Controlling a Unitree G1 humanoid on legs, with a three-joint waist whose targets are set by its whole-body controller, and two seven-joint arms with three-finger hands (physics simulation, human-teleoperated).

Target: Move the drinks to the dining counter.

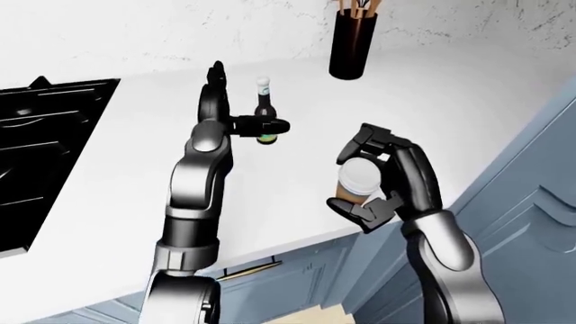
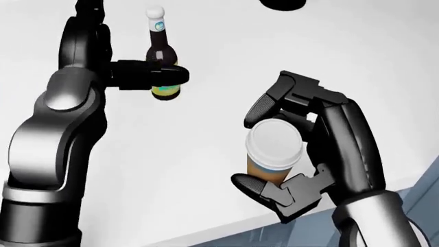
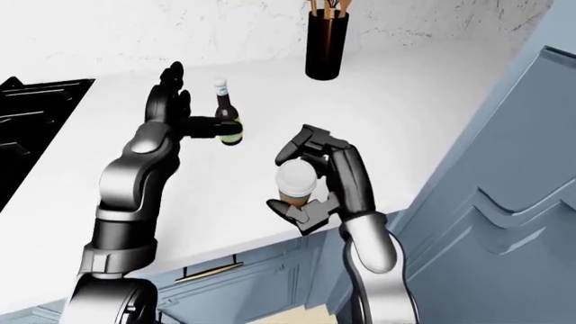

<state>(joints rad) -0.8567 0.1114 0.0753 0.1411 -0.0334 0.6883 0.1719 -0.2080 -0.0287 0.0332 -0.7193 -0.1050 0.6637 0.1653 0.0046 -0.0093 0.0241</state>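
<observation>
A: What sits farthest left?

B: A black stove [image 1: 45,148], set into the white desk [image 2: 206,170] at the left edge of the left-eye view.

A: And the left hand?

B: The left hand [image 2: 109,62] is spread open, fingers pointing up the view, its thumb [image 2: 154,73] stretched sideways across the bottle [image 2: 162,54]. The fingers do not close round it.

A: Can the bottle's label be read?

B: No, the thumb covers most of it (only a yellow-green strip shows below). It is a dark glass bottle with a white cap, standing upright on the desk.

A: The right hand?

B: The right hand [image 2: 288,154] is closed round a paper cup [image 2: 273,154], fingers round the far side and the thumb round its near side. The cup is brown with a white lid; its contents are hidden. It is held near the desk's lower edge.

A: Anything further right?

B: A dark holder [image 1: 351,44] with wooden utensils stands at the top, and blue cabinets [image 3: 504,202] lie to the right.
</observation>
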